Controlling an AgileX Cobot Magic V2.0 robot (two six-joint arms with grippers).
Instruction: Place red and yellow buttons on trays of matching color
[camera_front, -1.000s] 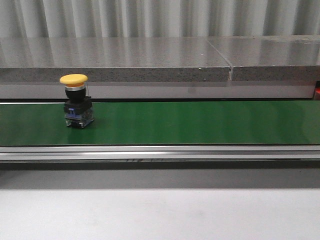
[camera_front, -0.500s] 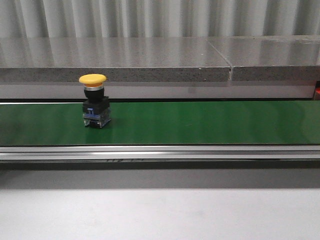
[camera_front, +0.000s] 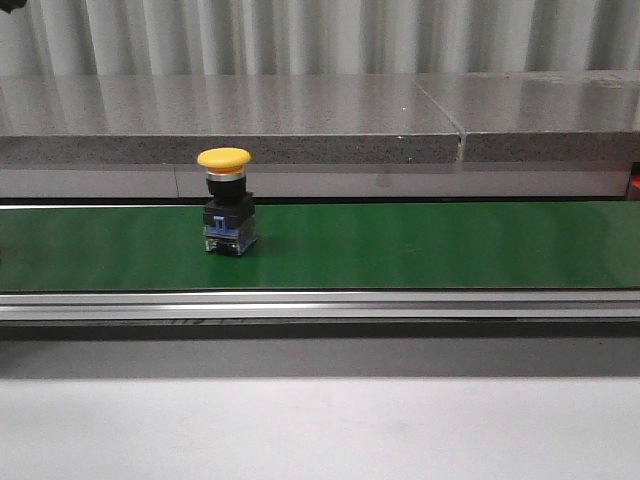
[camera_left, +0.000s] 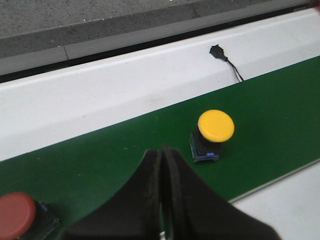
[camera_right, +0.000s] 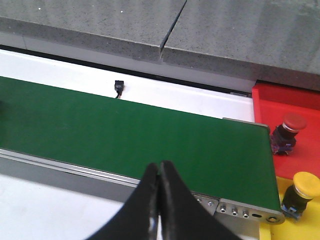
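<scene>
A long green conveyor belt runs across the front view, edged toward the camera by a silver metal rail, with the pale counter below that. Behind the belt a grey speckled stone ledge spans the scene, split by a seam right of centre, and a wall of vertical ribbed grey panels closes off the room.

A yellow button stands upright on the belt, left of the belt's middle, its yellow mushroom cap on a black body with a clear base showing a blue part. In the left wrist view the same button sits beyond the left pincer, apart from it. The left pincer's black fingers are pressed together with nothing between them. A red button stands on the belt at the edge of that view, also apart from the fingers. A small black sensor with a thin lead sits on the white strip behind the belt.

The right pincer likewise has its fingers closed on nothing, hovering over the belt's rail. Past the belt's end lie a red tray carrying a red-capped button and a yellow tray carrying a yellow-capped button.
</scene>
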